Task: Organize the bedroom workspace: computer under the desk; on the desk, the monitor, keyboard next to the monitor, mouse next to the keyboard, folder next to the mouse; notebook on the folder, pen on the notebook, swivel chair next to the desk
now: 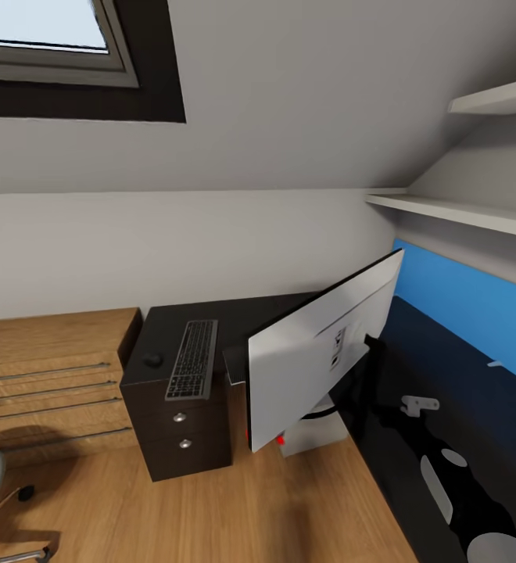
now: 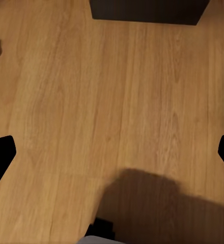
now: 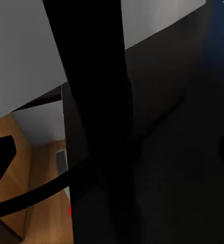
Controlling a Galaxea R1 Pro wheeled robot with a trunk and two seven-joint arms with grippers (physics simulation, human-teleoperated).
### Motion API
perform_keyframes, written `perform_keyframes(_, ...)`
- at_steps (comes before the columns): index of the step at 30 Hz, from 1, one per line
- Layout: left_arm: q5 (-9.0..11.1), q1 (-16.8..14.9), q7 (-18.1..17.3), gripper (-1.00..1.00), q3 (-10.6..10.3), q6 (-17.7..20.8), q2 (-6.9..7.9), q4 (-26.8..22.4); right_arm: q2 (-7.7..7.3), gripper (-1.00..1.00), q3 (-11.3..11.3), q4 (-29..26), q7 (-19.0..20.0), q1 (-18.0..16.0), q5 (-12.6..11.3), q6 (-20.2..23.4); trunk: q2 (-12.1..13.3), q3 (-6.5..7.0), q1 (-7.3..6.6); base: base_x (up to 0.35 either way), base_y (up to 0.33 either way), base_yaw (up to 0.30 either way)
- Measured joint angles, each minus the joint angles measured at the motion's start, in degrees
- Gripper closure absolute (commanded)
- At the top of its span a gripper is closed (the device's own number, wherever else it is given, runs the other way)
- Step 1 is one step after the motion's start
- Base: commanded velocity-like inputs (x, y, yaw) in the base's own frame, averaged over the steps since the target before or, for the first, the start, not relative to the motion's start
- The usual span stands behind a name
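Tilted above wood floor [image 1: 211,508]: monitor [image 1: 320,352], back showing, apparently carried beside dark bench [image 1: 211,320]. On bench: keyboard [image 1: 193,358], mouse [image 1: 153,360] just left. Left claw [image 2: 112,152] spread wide over floor. Right claw [image 3: 112,147] spread around monitor's dark stand [image 3: 91,91]; contact unclear.

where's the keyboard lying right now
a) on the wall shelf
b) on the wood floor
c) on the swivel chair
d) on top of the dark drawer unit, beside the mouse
d: in the head view the keyboard lies flat on the top of the dark drawer unit, with the mouse on the same top right beside it.
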Motion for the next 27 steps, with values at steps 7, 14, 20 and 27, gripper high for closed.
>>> perform_keyframes(7, 0.0, 0.0, 0.01, -1.0, 0.0, -0.27, 0.0, 0.0, -0.01, -1.0, 0.0, -0.03, 0.02, 0.0, 0.0, -0.02, 0.01, 0.0, 0.02, 0.078, 0.0, 0.0)
perform_keyframes(14, 0.0, 0.0, 0.03, -1.0, 0.0, -0.41, 0.0, 0.0, 0.01, -1.0, 0.0, -0.04, 0.07, 0.0, 0.0, -0.03, 0.0, 0.0, 0.0, 0.112, 0.0, 0.0)
perform_keyframes(20, 0.0, 0.0, 0.04, -1.0, 0.0, -1.34, 0.0, 0.0, -0.01, -1.0, 0.01, -0.12, 0.07, 0.0, 0.0, -0.03, 0.0, 0.0, 0.02, 0.07, 0.0, 0.0)
perform_keyframes(27, 0.0, 0.0, 0.04, -1.0, -0.02, -1.41, -0.05, 0.0, -0.01, -1.0, 0.0, -0.13, 0.08, 0.0, 0.0, -0.03, 0.0, 0.0, 0.01, 0.11, 0.0, 0.0)
